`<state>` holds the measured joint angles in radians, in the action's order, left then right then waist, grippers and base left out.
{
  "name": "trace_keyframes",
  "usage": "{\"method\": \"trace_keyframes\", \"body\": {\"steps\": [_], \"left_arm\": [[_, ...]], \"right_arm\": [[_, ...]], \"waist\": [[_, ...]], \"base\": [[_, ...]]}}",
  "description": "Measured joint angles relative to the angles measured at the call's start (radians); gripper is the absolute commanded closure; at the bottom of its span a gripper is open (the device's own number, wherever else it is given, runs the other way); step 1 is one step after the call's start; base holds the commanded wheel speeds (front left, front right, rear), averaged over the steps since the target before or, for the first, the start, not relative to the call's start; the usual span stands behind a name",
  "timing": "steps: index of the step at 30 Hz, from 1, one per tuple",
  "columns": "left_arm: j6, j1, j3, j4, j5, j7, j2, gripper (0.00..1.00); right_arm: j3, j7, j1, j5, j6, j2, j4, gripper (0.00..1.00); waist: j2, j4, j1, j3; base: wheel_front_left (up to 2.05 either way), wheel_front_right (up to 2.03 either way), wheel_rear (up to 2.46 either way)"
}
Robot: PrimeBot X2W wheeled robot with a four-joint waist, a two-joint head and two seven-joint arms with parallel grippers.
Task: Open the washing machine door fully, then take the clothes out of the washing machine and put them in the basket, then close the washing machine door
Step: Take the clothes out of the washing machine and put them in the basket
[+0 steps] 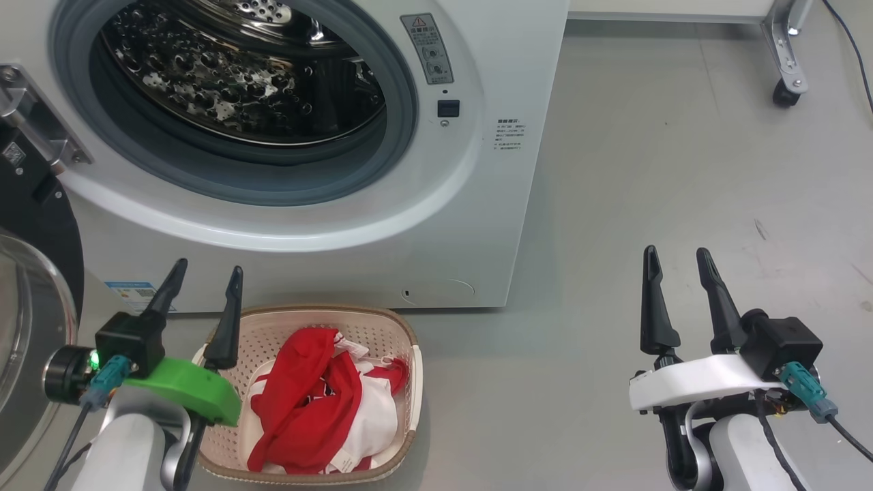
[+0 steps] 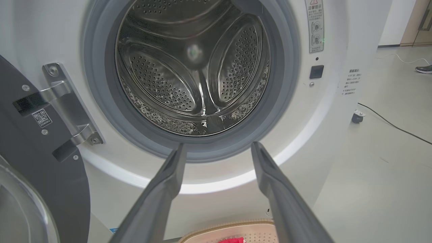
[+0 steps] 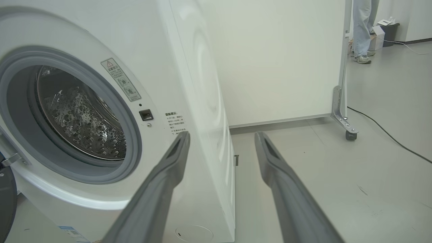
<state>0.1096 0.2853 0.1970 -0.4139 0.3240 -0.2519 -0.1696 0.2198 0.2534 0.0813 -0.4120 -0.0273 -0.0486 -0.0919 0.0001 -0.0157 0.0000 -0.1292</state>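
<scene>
Jaws spread, left gripper (image 1: 209, 266) and right gripper (image 1: 676, 251) — head view shows clothes (image 1: 307, 399) in basket (image 1: 327, 311).

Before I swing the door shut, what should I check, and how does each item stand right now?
1. Load out of the shiny dimpled steel drum: ok, no fabric inside.
2. The red and white clothes inside the cream perforated plastic basket: ok.
3. No fabric caught on the grey gasket: ok.
4. The left claw and right claw free: ok, both open, holding nothing.
5. The round black-rimmed glass door near a claw: ok, it stands open beside the left claw.
6. Door's swing clears the basket: cannot tell.
</scene>
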Motion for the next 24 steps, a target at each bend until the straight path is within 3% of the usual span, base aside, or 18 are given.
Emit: {"method": "trace_keyframes", "body": {"steps": [24], "left_arm": [[-0.018, -0.126, -0.055, 0.165, -0.037, 0.000, 0.027, 0.00]], "right_arm": [[-0.014, 0.000, -0.028, 0.010, 0.029, 0.001, 0.006, 0.00]], "waist": [[-0.0001, 0.008, 0.0000, 0.016]], "base": [[0.00, 0.00, 0.00]]}}
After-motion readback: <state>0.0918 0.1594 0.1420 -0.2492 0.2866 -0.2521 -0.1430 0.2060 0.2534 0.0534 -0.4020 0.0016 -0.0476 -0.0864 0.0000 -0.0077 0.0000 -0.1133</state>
